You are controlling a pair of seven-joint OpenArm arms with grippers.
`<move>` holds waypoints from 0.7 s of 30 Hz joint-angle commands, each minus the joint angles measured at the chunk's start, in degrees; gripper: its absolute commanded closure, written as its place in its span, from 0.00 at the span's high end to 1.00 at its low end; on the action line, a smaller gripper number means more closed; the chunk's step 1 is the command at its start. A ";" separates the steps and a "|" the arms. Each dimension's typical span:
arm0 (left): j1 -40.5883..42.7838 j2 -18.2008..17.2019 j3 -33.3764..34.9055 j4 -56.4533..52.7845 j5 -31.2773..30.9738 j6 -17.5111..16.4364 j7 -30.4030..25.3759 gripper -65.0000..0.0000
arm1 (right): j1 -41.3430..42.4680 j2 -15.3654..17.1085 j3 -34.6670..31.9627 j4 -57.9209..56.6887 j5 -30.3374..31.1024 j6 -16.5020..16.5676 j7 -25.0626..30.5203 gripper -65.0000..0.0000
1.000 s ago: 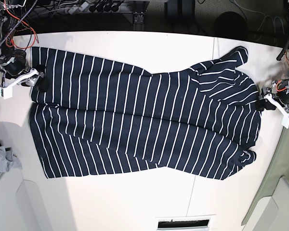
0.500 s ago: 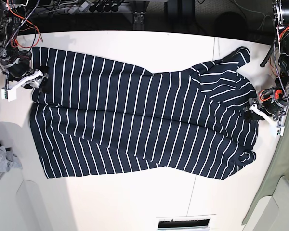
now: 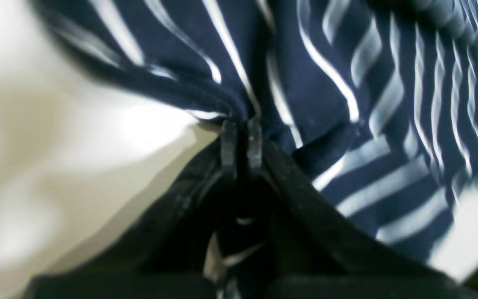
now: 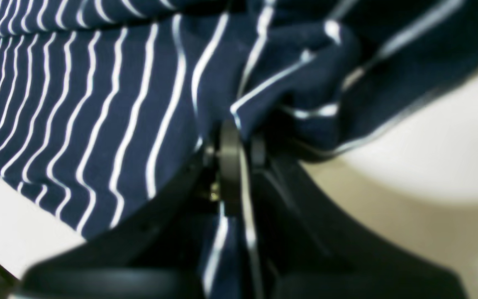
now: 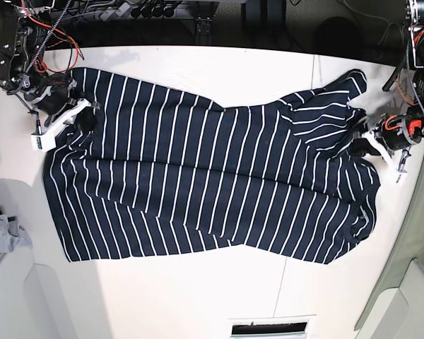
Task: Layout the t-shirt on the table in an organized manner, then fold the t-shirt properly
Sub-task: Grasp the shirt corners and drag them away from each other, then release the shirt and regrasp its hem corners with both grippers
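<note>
Base view: one t-shirt (image 5: 212,176), dark navy with thin white stripes, spread lengthwise across the middle of the table (image 5: 198,296), wrinkled along a long crease through its middle and bunched at both ends. Table: white, smooth, with a thin dark seam (image 5: 281,289) running out from under the shirt toward the near edge. Right gripper (image 5: 85,113), at the shirt's end on the left of this view: fingers pressed together on a fold of the shirt's edge; right wrist view shows striped cloth (image 4: 147,104) pinched between the two dark fingers (image 4: 228,153) and gathered into a lifted ridge above the white tabletop (image 4: 430,137). Left gripper (image 5: 360,138), at the shirt's opposite end: fingers likewise closed on the cloth; left wrist view, blurred, shows the hem (image 3: 206,99) nipped between the fingertips (image 3: 228,143) with the rest of the shirt draping away over the table (image 3: 77,137). Beyond the shirt: a small grey cloth (image 5: 1,236) near the table's edge on the view's left, well apart from the shirt; cables and dark equipment (image 5: 141,10) behind the table's far edge.
</note>
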 commanded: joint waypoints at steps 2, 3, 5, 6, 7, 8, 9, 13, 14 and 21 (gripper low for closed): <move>3.17 -3.63 -0.46 6.12 -3.96 -0.58 0.15 0.00 | -1.20 1.05 3.58 0.68 0.57 2.05 -1.62 0.00; 5.42 -4.57 -0.46 9.11 -4.98 -0.58 0.31 0.00 | -1.75 1.36 5.07 0.68 2.32 2.29 -1.84 0.00; 9.64 -6.23 -0.46 14.97 -6.21 -0.58 0.31 0.00 | -2.82 2.32 7.37 0.68 6.49 3.23 -2.62 0.00; 11.45 -6.86 -0.50 17.57 -6.64 -0.58 0.31 0.00 | -3.39 2.82 8.20 0.68 8.26 3.69 -3.37 0.00; 13.20 -7.48 -0.76 19.93 -7.08 -0.58 0.31 0.00 | -3.74 3.28 8.83 0.68 9.73 3.89 -4.37 0.00; 14.73 -7.78 -1.16 22.03 -7.50 -0.58 0.33 0.00 | -4.24 3.72 9.33 0.68 10.62 3.93 -5.49 0.00; 16.44 -7.87 -2.08 23.93 -7.85 -0.58 0.39 0.00 | -4.66 4.17 9.53 0.70 11.56 4.02 -6.29 0.00; 22.82 -7.48 -7.39 28.94 -8.33 -0.58 0.52 0.00 | -7.50 5.81 9.77 0.74 13.25 4.09 -6.78 0.00; 24.04 -7.48 -8.83 29.62 -9.03 -0.58 0.57 0.00 | -8.00 6.12 9.77 0.74 13.64 4.09 -6.80 0.00; 30.29 -7.34 -15.04 30.86 -12.24 -0.58 0.57 0.00 | -9.20 7.48 9.77 0.74 14.29 4.07 -6.73 0.00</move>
